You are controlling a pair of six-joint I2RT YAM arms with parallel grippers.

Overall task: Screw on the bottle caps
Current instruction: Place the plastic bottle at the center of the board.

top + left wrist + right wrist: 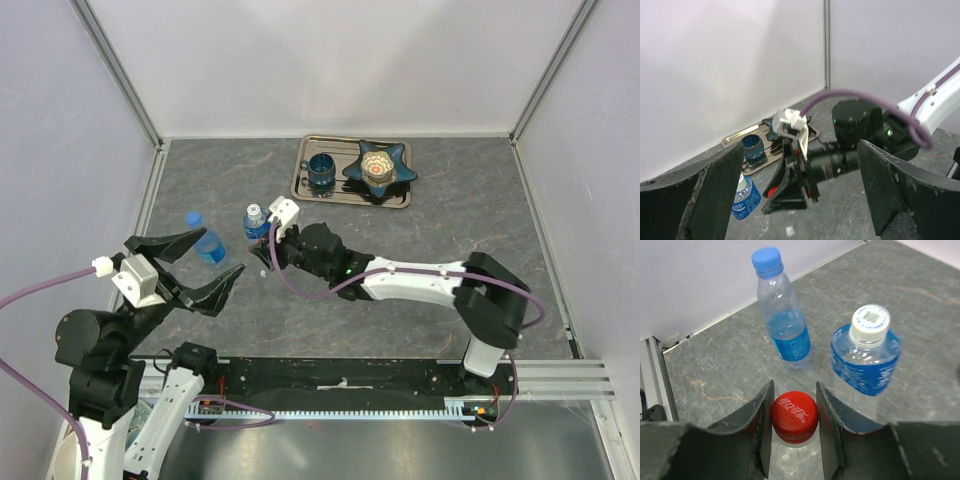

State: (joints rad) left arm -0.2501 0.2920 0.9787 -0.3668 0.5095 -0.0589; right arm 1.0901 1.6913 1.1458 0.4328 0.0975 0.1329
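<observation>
R claw point(794, 401) is clamped on the red cap point(795, 416), low centre of the R wrist view, w/ both fingers point(765, 425) pressing the cap's sides. A bit of clear plastic shows right under the cap; the fingers hide what's below, so can't tell more.

Just beyond, upper centre-left, the blue-capped bottle point(785, 330) stands upright w/ a blue label round its middle. To its right is the white-capped bottle point(866, 360), also upright, blue label, printed pattern on the cap top. The 2 bottles stand apart from each other, and neither touches the claw.

In the top view the R arm point(420, 282) reaches from lower right across to centre-left, its tip just beside the white-capped bottle.

L claw point(222, 253) sits at left of that view, fingers spread wide, nothing between them. The upper fingertip is near the blue-capped bottle; can't tell if it touches. In the L wrist view its 2 fingers frame the R claw. The red cap is a small red spot low centre-left, and the white-capped bottle is at lower left by the left finger.

Further out, top centre near the back wall, a metal tray point(305, 185) holds a dark blue cup point(322, 172) and a teal star-shaped dish point(380, 165) side by side, well apart from the bottles. All rests on a grey stone-pattern tabletop point(450, 220).
</observation>
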